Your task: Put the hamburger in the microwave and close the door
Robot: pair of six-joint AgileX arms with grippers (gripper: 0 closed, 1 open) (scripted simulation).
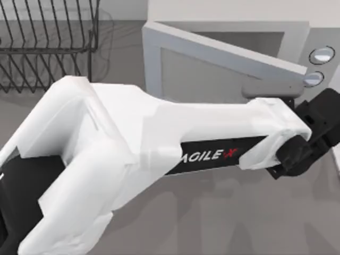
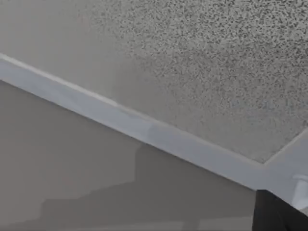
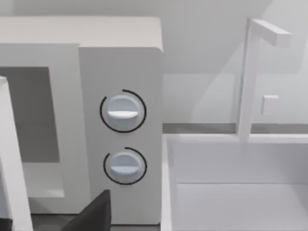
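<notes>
Our left gripper (image 1: 313, 135), grip state unreadable, is beside the hinged flat white rigid door (image 1: 212, 69); pushing its outer face should swing it.

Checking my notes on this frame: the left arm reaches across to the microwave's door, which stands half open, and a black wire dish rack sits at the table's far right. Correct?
Not quite: the black wire dish rack sits at the far left, as the top view shows. The rest holds: the left claw is at the boxy grey-white microwave, by its flat white door, which stands half open.
</notes>
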